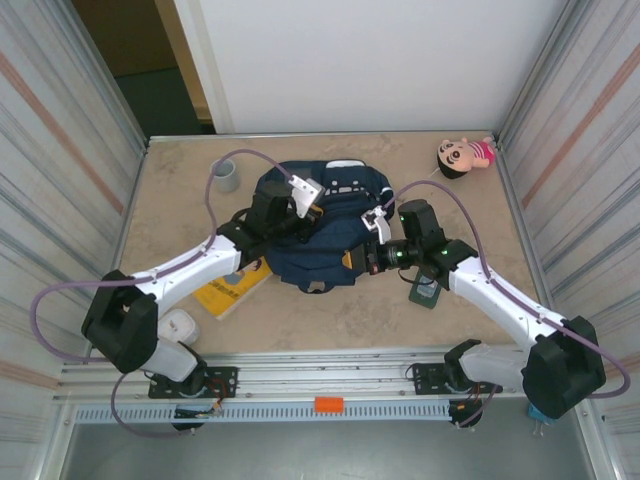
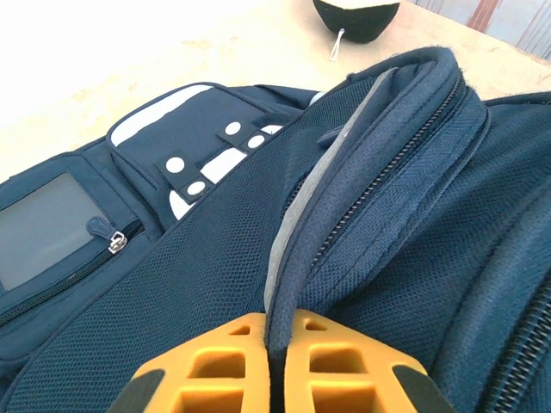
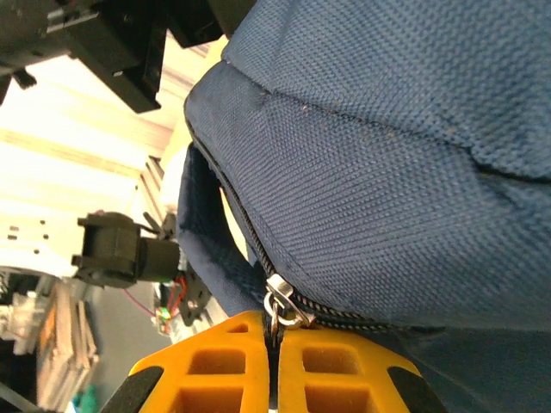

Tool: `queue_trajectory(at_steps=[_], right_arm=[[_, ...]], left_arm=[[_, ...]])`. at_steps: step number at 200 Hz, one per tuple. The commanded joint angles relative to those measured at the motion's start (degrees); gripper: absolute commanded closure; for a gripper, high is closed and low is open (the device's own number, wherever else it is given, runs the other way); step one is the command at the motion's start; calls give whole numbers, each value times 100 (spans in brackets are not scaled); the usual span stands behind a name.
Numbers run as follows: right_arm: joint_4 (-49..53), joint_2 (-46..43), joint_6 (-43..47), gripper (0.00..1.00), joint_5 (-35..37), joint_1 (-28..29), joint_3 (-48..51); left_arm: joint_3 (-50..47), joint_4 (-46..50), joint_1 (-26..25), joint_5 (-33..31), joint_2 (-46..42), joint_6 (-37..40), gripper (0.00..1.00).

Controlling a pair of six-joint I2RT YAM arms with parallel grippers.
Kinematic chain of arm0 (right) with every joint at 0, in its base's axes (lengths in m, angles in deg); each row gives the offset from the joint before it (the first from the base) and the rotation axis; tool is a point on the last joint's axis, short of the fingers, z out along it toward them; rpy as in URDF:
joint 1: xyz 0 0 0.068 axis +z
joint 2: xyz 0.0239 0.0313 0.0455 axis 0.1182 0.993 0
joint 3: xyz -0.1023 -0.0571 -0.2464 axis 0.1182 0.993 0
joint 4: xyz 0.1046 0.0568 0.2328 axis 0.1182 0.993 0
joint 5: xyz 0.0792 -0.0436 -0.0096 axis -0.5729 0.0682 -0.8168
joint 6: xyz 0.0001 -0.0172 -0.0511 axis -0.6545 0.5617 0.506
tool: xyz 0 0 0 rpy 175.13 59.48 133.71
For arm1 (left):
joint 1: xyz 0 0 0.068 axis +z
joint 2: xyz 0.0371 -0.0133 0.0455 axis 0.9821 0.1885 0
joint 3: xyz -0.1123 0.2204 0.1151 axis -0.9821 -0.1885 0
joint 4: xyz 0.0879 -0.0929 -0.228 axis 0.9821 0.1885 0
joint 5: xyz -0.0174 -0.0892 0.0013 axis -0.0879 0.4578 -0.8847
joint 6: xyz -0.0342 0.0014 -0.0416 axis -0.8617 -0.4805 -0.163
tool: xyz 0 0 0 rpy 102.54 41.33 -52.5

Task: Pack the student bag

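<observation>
Large navy blue fabric student bag [image 1: 320, 235] lies flat at the middle of the beige surface [image 1: 340, 325], between both arms; white patches, snap studs, main zip looks shut. Step, likely: unzipping the main compartment. Jaws of the left gripper [image 2: 274, 348] pinch a padded navy seam ridge [image 2: 362, 172]; those of the right gripper [image 3: 274, 348] pinch the small silver zipper pull [image 3: 281, 303]. Next: steady draw along the track, left holding taut.

We see the bag [image 1: 320, 248] in the middle of the counter [image 1: 330, 322], left gripper [image 1: 308, 215] and right gripper [image 1: 355, 260] at its sides; cup [image 1: 224, 177], doll [image 1: 463, 156] and yellow book [image 1: 230, 292] lie around it.
</observation>
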Motion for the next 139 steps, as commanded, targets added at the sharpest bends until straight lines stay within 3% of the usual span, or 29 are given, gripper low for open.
queue_trajectory(at_steps=[1, 32, 49, 90, 139], right_arm=[[-466, 85, -843, 93, -201, 149, -65], [-188, 328, -1200, 95, 32, 311, -125], [111, 272, -1133, 94, 384, 156, -140], [624, 748, -864, 94, 471, -141, -546], [267, 1109, -1334, 93, 717, 677, -766]], left_arm=[[-43, -691, -44, -333, 46, -368, 100], [-169, -832, -362, -557, 19, -443, 100], [-304, -1074, -464, -605, 15, -571, 100], [-478, -1404, -874, -1048, 58, -952, 100], [-625, -1948, -986, -1572, 278, -1481, 100]])
